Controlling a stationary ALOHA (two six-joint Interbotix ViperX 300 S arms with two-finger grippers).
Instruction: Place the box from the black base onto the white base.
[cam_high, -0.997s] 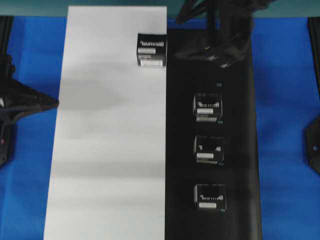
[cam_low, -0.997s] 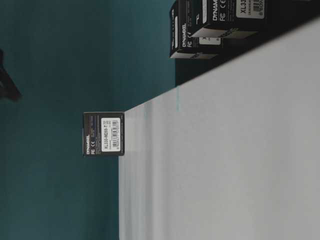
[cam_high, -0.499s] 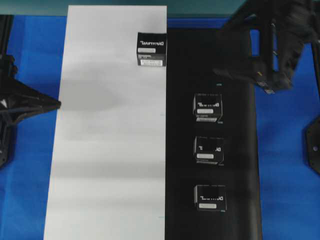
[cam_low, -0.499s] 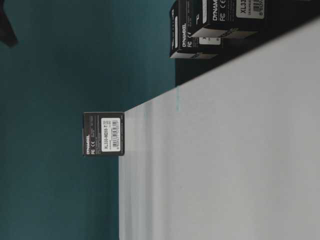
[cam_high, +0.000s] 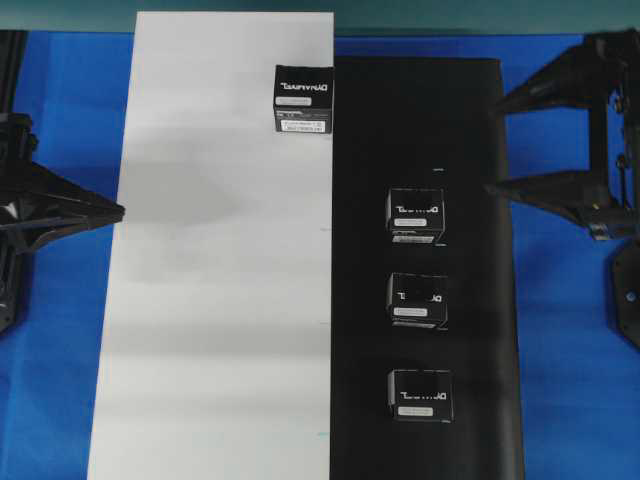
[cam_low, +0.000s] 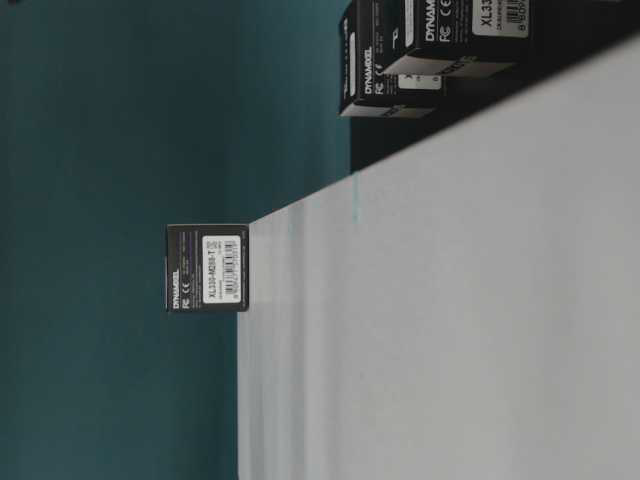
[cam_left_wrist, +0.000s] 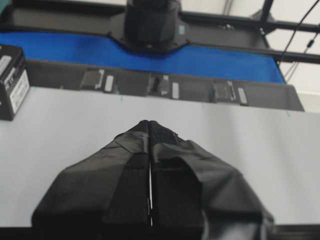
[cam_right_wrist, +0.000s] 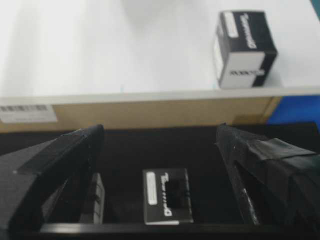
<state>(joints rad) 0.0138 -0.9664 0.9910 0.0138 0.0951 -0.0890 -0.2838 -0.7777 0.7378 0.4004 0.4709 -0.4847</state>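
One box stands on the white base at its far end, next to the seam; it also shows in the table-level view and the right wrist view. Three boxes stand in a row on the black base. My right gripper is open and empty at the black base's right edge, level with the far box of the row. My left gripper is shut and empty at the white base's left edge.
A blue surround lies around both bases. The right arm's body hangs over the blue at the right, and the left arm's at the left. A teal wall backs the scene.
My right gripper has swung from over the far end of the black base out to its right edge, empty and open. The boxes and the left arm have not moved.
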